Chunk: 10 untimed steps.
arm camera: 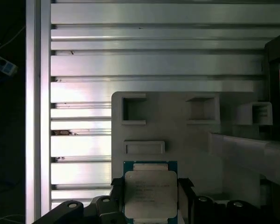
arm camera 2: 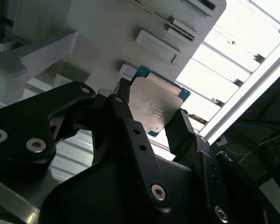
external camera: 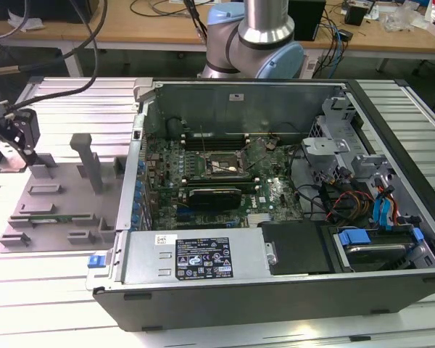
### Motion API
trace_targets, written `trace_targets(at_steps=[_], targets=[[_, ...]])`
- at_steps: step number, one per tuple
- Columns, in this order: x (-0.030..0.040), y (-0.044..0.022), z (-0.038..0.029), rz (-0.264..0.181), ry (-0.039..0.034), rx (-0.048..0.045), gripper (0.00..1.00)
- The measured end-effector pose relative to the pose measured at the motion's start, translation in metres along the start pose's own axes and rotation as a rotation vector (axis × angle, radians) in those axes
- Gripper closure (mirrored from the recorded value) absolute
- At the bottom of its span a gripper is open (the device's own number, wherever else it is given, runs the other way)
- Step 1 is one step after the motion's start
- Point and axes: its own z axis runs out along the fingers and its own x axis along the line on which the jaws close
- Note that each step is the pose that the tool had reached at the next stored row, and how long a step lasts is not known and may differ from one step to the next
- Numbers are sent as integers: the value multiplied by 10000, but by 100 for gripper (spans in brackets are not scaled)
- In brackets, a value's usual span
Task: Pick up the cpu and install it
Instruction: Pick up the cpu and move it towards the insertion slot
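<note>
No print can be read. A black rectangular label [external camera: 204, 259] with white marks sits on the computer case's grey metal panel [external camera: 141, 261]; faint text lines cross the silvery-grey square cpu [arm camera: 150, 193]

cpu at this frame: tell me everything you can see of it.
The cpu is a small flat square chip: a silvery-grey metal lid on a teal-green board that shows as a thin border. In both wrist views it sits between the black fingers of the gripper, which press on two opposite edges, lid toward the cameras. Behind it lies the grey fixture plate with raised pockets. It is lifted off the plate.
</note>
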Motion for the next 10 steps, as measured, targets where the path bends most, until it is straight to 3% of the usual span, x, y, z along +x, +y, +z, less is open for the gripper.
trace_targets(at_steps=[10], targets=[[-3, 26, -134, 0, -2, -2, 45]])
